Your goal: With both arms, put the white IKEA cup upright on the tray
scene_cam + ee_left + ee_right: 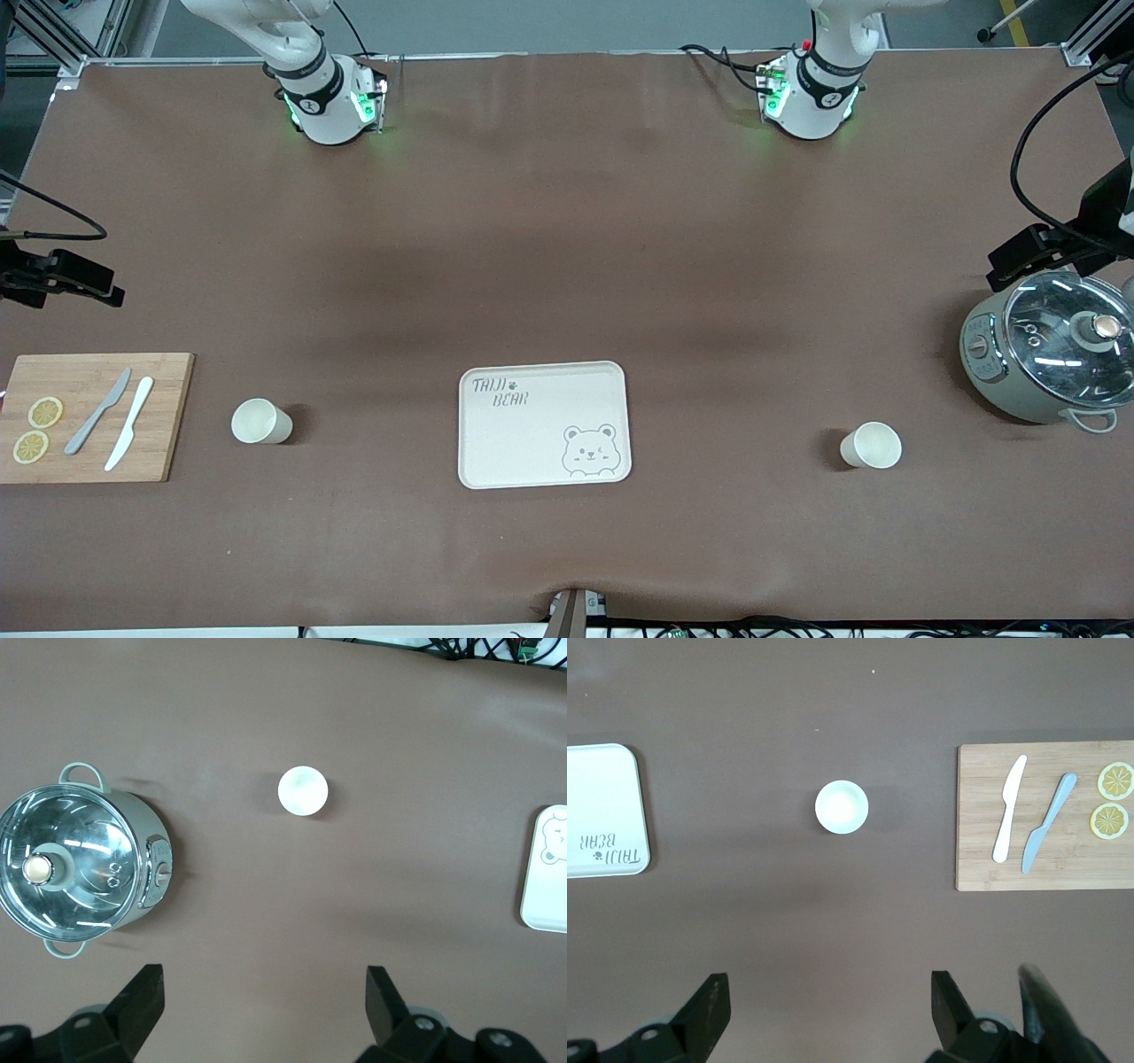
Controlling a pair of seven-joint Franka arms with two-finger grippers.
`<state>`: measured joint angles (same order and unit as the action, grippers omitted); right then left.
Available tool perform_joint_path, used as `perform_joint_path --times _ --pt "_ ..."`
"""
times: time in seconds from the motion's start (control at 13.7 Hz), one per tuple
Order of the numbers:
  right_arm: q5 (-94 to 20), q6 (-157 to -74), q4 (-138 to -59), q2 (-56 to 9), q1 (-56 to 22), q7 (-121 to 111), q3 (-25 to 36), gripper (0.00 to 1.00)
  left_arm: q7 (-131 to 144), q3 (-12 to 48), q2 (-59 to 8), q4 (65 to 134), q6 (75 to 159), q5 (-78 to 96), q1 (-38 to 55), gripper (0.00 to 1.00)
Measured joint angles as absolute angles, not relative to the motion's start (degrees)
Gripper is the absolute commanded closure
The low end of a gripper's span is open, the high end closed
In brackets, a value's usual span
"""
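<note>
Two white cups stand upright on the brown table. One cup (261, 421) is toward the right arm's end, also in the right wrist view (842, 806). The other cup (871, 445) is toward the left arm's end, also in the left wrist view (303, 790). The cream tray (542, 425) printed with a bear face lies between them, with nothing on it; its edge shows in both wrist views (547, 877) (602, 806). My left gripper (264, 1001) (1019, 261) is open and empty, high over the table by the pot. My right gripper (831, 1005) (89, 285) is open and empty, high near the cutting board.
A wooden cutting board (168, 390) with two knives and two lemon slices lies at the right arm's end. A grey-green pot with a glass lid (1054, 354) stands at the left arm's end.
</note>
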<state>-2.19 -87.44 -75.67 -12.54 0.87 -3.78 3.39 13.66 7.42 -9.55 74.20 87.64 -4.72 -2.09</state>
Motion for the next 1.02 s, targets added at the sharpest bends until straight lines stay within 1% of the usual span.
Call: perform_joint_path --times 0.36,0.73,1.02 --pt "-2.2 -87.3 -75.7 -12.5 0.9 -3.8 3.4 0.0 13.6 7.3 -8.1 74.1 87.6 -4.7 -2.1 0.0" --pt "-2.2 -87.3 -75.7 -12.6 0.9 -3.8 3.4 0.0 13.5 7.2 -8.1 74.9 87.5 -4.7 -2.6 0.0" --pt "-2.2 -87.3 -75.7 -12.6 0.9 -3.8 3.4 0.0 13.5 7.2 -10.0 75.7 87.6 -4.7 -2.7 0.0"
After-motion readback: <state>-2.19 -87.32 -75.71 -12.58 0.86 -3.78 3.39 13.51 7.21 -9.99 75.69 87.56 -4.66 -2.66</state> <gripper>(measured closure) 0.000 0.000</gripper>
